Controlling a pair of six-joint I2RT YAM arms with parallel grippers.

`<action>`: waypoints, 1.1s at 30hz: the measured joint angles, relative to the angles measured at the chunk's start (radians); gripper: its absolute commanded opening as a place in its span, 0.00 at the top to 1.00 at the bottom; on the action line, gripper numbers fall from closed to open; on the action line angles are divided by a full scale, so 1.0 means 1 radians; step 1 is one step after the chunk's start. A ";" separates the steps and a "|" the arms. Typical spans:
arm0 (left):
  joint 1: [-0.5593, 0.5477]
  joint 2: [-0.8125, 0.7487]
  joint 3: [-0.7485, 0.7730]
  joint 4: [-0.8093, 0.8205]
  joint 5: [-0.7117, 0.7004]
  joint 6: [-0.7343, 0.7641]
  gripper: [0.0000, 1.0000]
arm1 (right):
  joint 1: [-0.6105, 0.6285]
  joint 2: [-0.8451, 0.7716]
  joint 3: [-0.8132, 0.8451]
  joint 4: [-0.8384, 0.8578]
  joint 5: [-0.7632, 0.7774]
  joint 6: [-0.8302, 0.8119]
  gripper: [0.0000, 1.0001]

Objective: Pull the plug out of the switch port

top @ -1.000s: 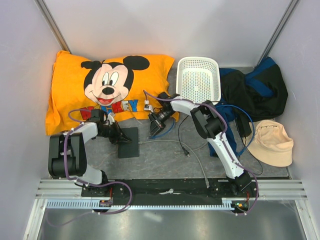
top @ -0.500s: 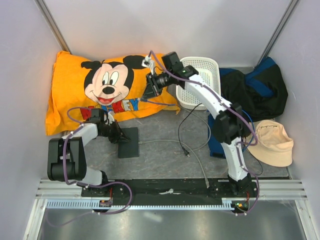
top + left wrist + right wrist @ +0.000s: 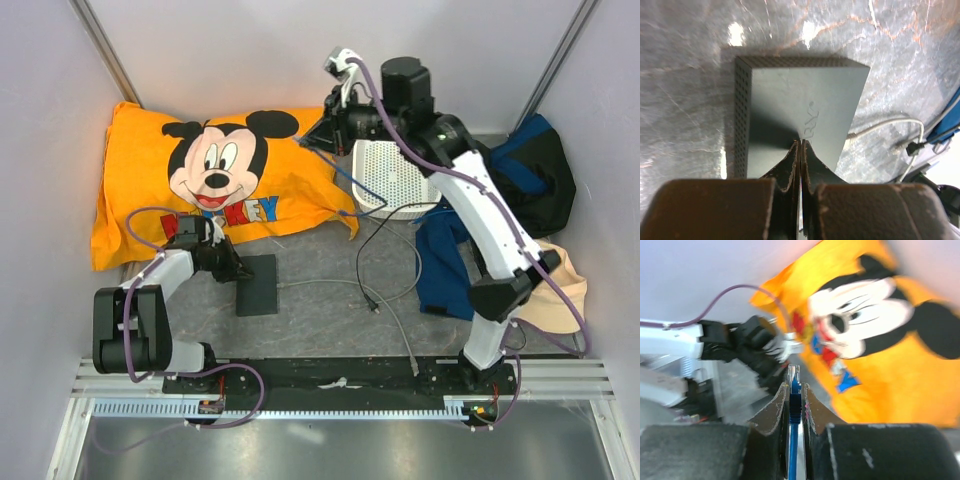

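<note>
Dark-grey switch port (image 3: 258, 284) lies flat on worktop (image 3: 330, 320). Left end effector (image 3: 800, 145) pressed together, tips on port's top face. Right end effector (image 3: 318, 138) high above orange pillow (image 3: 140, 200), pinching plug (image 3: 794, 373) of blue cable (image 3: 350, 183), well apart from port.

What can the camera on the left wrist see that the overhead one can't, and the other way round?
Only the left wrist view shows the perforated side and embossed lettering of the switch port, and the left gripper shut over its near edge. Only the overhead view shows the right gripper raised holding the blue cable, the Mickey pillow and white basket. Both show the switch port, the left gripper and a loose grey cable.
</note>
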 measured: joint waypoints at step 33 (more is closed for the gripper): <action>0.005 -0.053 -0.050 0.088 -0.025 0.017 0.98 | -0.276 -0.423 -0.823 -0.055 0.584 -0.363 1.00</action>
